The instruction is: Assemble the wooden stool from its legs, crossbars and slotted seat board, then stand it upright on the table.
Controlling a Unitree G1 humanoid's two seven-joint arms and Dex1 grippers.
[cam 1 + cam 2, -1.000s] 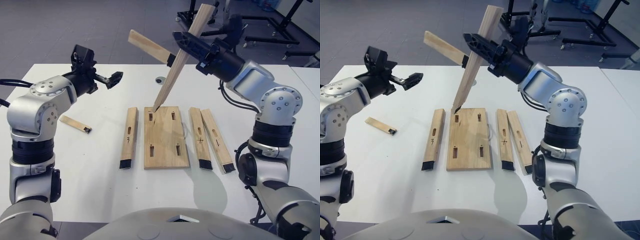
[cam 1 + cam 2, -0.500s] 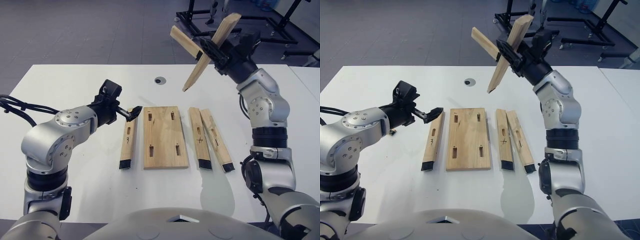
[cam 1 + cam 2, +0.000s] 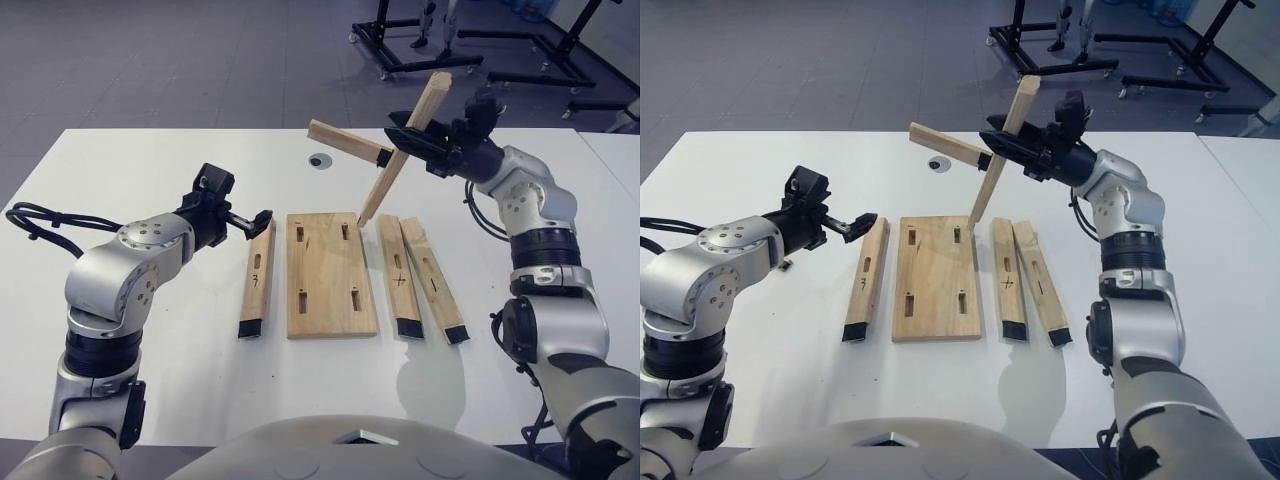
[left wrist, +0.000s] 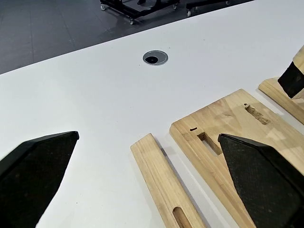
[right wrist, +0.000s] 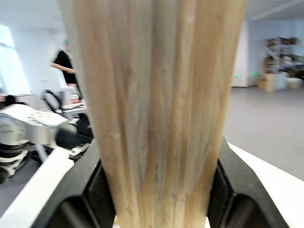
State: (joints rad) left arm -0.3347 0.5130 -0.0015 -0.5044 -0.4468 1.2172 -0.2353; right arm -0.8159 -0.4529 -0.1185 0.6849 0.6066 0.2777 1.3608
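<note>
1. The right hand (image 3: 408,143) is pinched on a leg (image 3: 378,190) held tilted above the desk (image 3: 150,180). The right wrist view shows a finger pressed on either side of the wood. A crossbar (image 3: 345,140) is already joined to that leg and juts toward the left.
2. The left hand (image 3: 252,219) is spread, its fingers (image 4: 259,180) well above the far end of a slotted leg (image 3: 257,277) lying flat.
3. The seat board (image 3: 331,272) lies flat just beside it, with two more legs (image 3: 397,275) on its right.
4. The step in hand is judged to be seating the held leg in the board's far right slot. For that, the tip must be lined up and the leg brought upright before pressing.
5. Whether the tip touches the board cannot be told, and the leg-crossbar joint is partly covered by the right hand.
</note>
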